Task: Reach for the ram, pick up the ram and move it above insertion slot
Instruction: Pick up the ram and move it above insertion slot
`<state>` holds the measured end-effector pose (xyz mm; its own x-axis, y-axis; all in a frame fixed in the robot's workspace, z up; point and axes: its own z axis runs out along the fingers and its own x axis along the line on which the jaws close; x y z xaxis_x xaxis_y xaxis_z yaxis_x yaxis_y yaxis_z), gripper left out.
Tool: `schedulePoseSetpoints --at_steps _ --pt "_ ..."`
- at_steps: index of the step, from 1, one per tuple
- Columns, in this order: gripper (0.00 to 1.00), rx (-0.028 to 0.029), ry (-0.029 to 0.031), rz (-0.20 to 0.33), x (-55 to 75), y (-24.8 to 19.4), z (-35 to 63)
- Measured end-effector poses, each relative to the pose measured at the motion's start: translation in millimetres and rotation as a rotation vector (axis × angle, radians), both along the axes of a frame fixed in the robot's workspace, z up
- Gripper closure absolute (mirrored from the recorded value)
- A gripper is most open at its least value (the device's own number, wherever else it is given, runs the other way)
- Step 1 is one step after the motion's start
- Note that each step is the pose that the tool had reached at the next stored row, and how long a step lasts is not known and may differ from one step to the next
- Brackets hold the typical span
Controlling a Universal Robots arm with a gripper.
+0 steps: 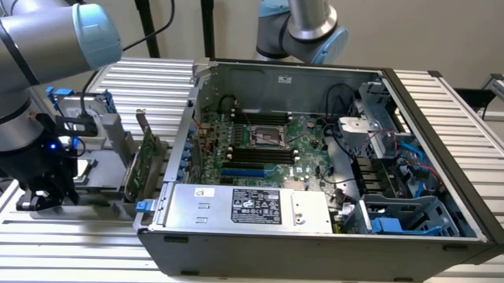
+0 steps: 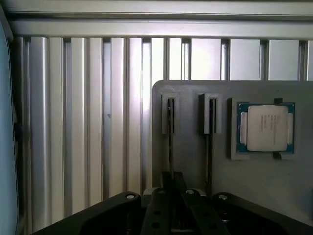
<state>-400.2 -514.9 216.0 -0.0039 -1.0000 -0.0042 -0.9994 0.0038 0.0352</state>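
Now: gripper (image 2: pixel 172 188) over grey fixture plate (image 2: pixel 190 156), jaw state can't tell. Ram (image 2: pixel 171 142) edge-on just ahead of jaws; 2nd stick (image 2: pixel 209 147) beside; CPU (image 2: pixel 266 128) beyond.

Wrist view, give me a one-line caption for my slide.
Gripper close to the edge-on ram in its grey fixture plate, a processor seated alongside, on a ribbed aluminium table.

Ribbed, matt metal table (image 2: pixel 73 122)
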Motion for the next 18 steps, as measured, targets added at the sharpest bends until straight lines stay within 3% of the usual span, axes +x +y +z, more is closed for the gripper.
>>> schedulePoseSetpoints --at_steps 10,18 --pt "0.86 0.0000 0.0018 -0.002 1.9 0.0 44.6" --pt "0.86 0.0001 0.0020 -0.002 12.5 0.0 80.9"
